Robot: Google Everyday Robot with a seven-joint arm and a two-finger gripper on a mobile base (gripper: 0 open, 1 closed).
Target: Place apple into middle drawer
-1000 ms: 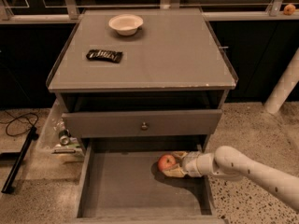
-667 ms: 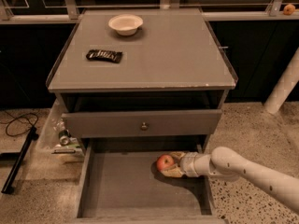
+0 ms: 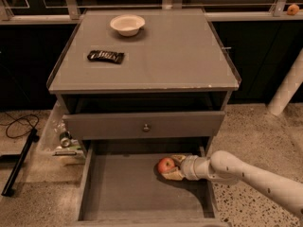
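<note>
The red apple point(image 3: 165, 165) is low over the floor of the pulled-out middle drawer point(image 3: 128, 190), toward its back right. My gripper point(image 3: 171, 167) comes in from the right on a white arm, over the drawer's right wall. It is shut on the apple, with one pale finger point(image 3: 179, 159) behind the fruit and the other in front. I cannot tell if the apple touches the floor.
Above is a drawer with a round knob point(image 3: 146, 126), slightly pulled out. On the cabinet top lie a white bowl point(image 3: 127, 24) and a dark snack wrapper point(image 3: 105, 56). Clutter point(image 3: 64, 143) and a black stand point(image 3: 19, 162) are on the floor left; a white post point(image 3: 286, 91) stands right.
The arm has pushed slightly to the left, carrying the apple a little further into the drawer. Nothing else has moved.
</note>
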